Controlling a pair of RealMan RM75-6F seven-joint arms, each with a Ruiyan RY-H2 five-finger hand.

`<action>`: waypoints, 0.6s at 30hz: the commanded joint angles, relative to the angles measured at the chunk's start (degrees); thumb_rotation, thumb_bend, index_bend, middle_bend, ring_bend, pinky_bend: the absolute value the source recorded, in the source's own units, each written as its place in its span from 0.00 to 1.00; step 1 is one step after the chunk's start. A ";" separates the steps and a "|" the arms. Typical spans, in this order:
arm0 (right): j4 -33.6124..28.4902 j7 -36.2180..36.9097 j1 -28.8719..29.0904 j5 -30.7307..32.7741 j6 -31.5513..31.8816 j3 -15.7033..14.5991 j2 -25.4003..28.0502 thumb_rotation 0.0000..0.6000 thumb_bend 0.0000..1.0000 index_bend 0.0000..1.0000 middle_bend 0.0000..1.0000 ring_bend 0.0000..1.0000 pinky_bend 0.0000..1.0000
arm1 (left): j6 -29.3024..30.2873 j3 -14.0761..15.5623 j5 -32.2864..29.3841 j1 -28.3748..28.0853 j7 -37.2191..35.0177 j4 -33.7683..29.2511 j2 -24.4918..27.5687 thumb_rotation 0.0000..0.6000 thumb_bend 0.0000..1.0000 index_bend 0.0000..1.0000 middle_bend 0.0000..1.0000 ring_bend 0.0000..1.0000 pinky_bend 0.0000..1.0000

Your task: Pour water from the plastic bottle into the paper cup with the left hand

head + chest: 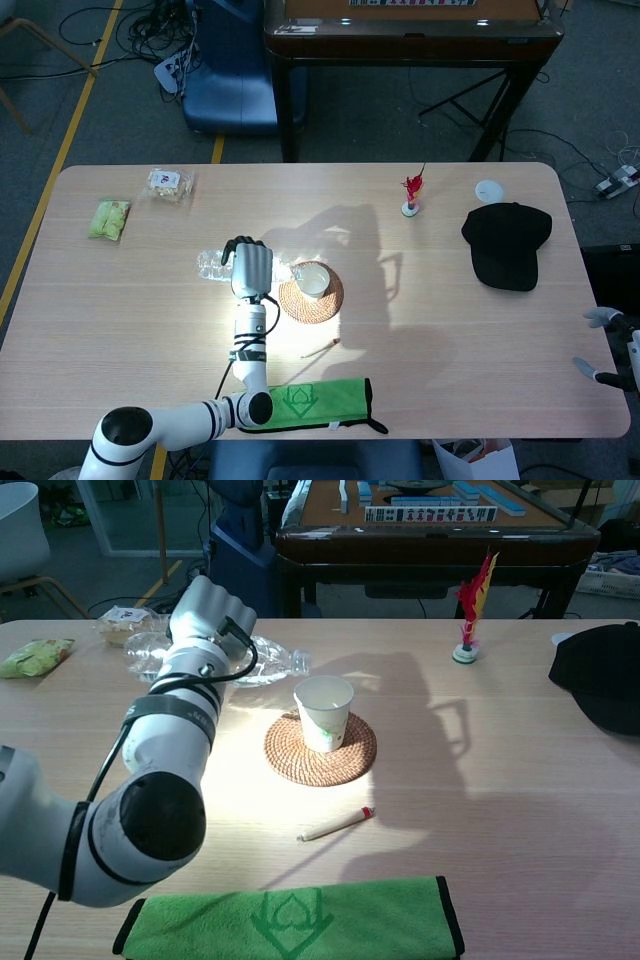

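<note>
My left hand point(250, 268) point(210, 615) grips the clear plastic bottle point(211, 264) point(268, 664) around its middle. The bottle lies almost level above the table, its neck pointing right toward the white paper cup point(312, 279) point(324, 710). The cup stands upright on a round woven coaster point(325, 303) point(352, 762), just right of the bottle's mouth. No water stream is visible. My right hand point(622, 345) hangs off the table's right edge with its fingers apart and nothing in it.
A green cloth point(290, 918) lies at the near edge, with a small pencil-like stick point(336, 824) in front of the coaster. A red feather shuttlecock point(468, 610), a black cap point(507, 244) and a white lid point(488, 189) are at the right. Two snack packets point(110, 218) lie far left.
</note>
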 commanded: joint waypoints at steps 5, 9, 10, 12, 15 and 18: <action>0.00 0.12 -0.02 0.08 -0.01 0.05 0.07 1.00 0.00 0.37 0.42 0.40 0.45 | 0.15 0.41 0.58 -0.06 1.93 1.21 -0.58 1.00 0.07 0.76 0.76 0.62 0.63; 0.03 0.22 -0.03 0.09 -0.01 0.07 0.10 1.00 0.00 0.37 0.42 0.40 0.45 | -0.34 1.41 1.50 0.03 2.77 2.09 -0.80 1.00 0.07 0.76 0.76 0.63 0.63; 0.03 0.22 -0.03 0.11 -0.02 0.07 0.10 1.00 0.00 0.37 0.42 0.40 0.45 | -0.42 1.65 1.75 0.02 3.02 2.35 -0.86 1.00 0.07 0.76 0.76 0.63 0.63; 0.02 0.25 -0.03 0.08 -0.03 0.07 0.11 1.00 0.00 0.37 0.42 0.40 0.45 | -0.52 1.62 2.00 0.03 3.04 2.63 -1.06 1.00 0.07 0.76 0.76 0.63 0.63; 0.01 0.26 -0.01 -0.02 -0.06 0.04 0.11 1.00 0.00 0.37 0.42 0.40 0.45 | -0.65 1.46 2.43 -0.10 3.03 3.21 -1.45 1.00 0.07 0.76 0.76 0.63 0.63; 0.04 0.34 -0.04 -0.10 -0.03 0.01 0.12 1.00 0.00 0.37 0.42 0.40 0.45 | -0.86 1.48 2.94 -0.15 3.20 3.85 -1.76 1.00 0.07 0.76 0.76 0.63 0.63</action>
